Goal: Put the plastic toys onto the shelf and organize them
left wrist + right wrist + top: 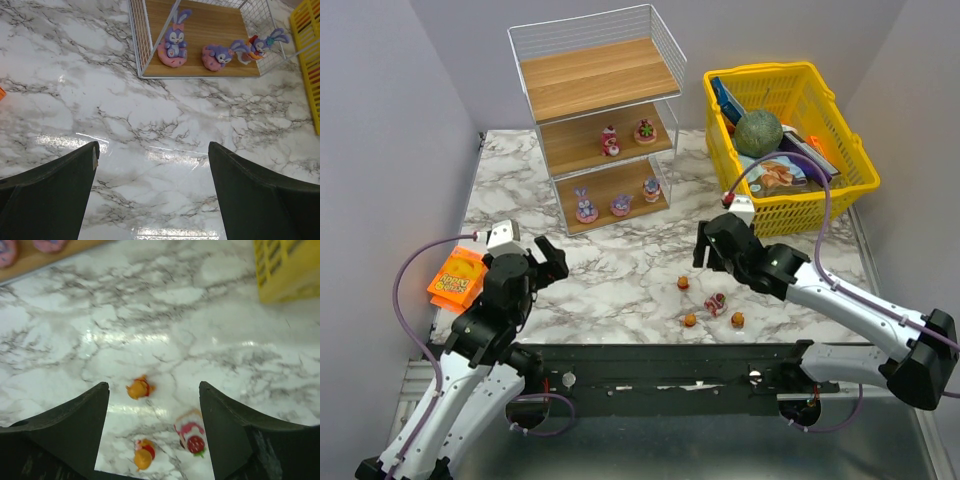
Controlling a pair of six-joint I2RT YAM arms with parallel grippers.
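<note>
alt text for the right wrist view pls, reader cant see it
The right gripper hangs open over a marble table, with three plastic toys lying between its dark fingers: an orange toy, a second orange toy nearer the camera, and a red-and-white toy. A yellow basket corner shows top right, a wooden shelf board top left.

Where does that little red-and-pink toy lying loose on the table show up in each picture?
Top external: red-pink toy, near the table's front edge, right of centre, among the orange toys.
Left wrist: not in it.
Right wrist: bottom, right of centre.
Shared landmark: the yellow basket, at every picture's right.
</note>
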